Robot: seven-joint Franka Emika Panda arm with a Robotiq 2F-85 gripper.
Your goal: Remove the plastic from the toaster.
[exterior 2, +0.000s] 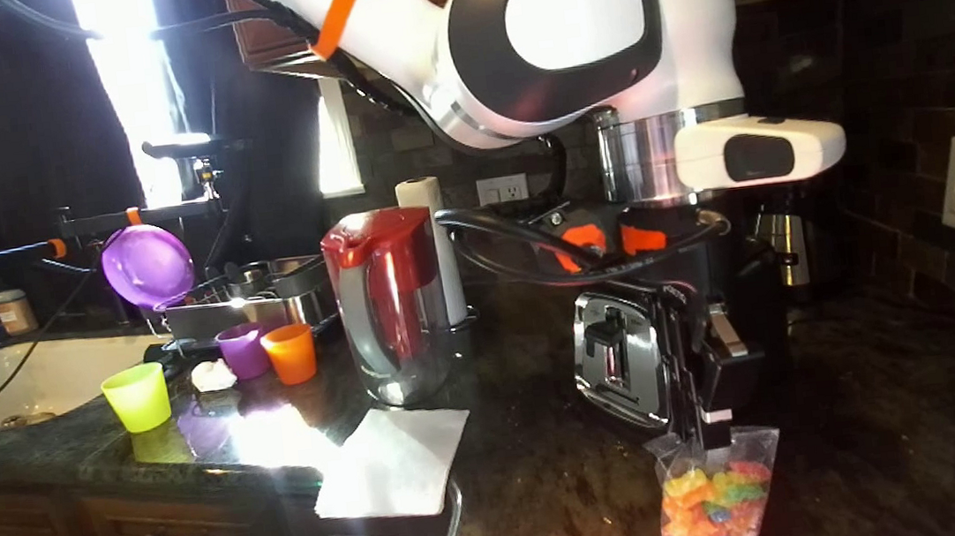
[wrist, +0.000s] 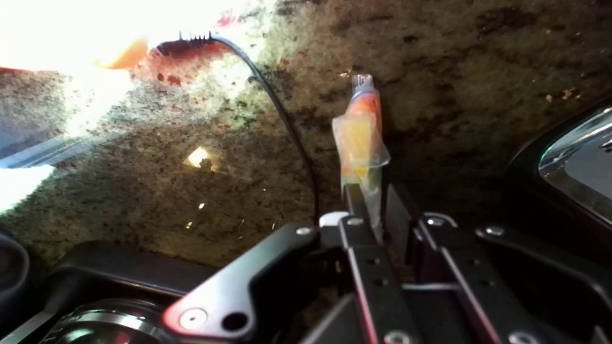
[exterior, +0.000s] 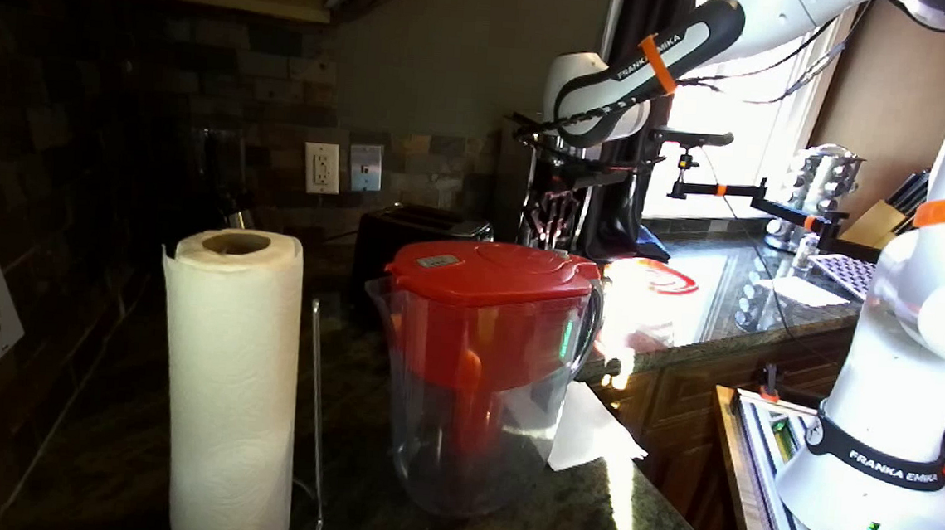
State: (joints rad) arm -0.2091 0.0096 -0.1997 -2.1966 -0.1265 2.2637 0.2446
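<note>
In the wrist view, the flat dark pads of the black metal pincer point(wrist: 374, 188) stand a narrow gap apart, with see-through film from the clear plastic candy bag point(exterior 2: 715, 500) reaching up between them; whether they pinch it, I cannot tell. In an exterior view the bag is upright at the pincer's tips, near the black-and-chrome toaster point(exterior 2: 620, 355) and out of its slots. Yellow, orange, red, green and blue lumps point(exterior 2: 700, 524) fill it below a band of clear film; its lower end is cut off from view. The toaster's glossy end plate has rounded corners and a black lever point(exterior 2: 604, 334). The dark, polished stone surface point(exterior 2: 538, 510) is mottled brown.

The clear plastic pitcher point(exterior: 435, 437) has a smooth red lid point(exterior: 497, 271) and, inside, a red reservoir point(exterior: 483, 353) tapering to a stem. Near it rises a soft white paper-towel roll point(exterior: 231, 389), a dimpled cylinder with a hollow core, next to a thin metal rod point(exterior: 314, 420). A flat white sheet point(exterior 2: 396, 463) lies by the pitcher at the surface's edge.

Farther along stand smooth tapered cups: a lime-green cup point(exterior 2: 136, 399), a purple cup point(exterior 2: 242, 350) and an orange cup point(exterior 2: 291, 356), with a crumpled whitish lump point(exterior 2: 214, 377) between the first two. Behind, a metal rack point(exterior 2: 221, 320) holds dark vessels point(exterior 2: 301, 278), and a round, glossy purple bowl point(exterior 2: 147, 267) stands tilted on edge.
</note>
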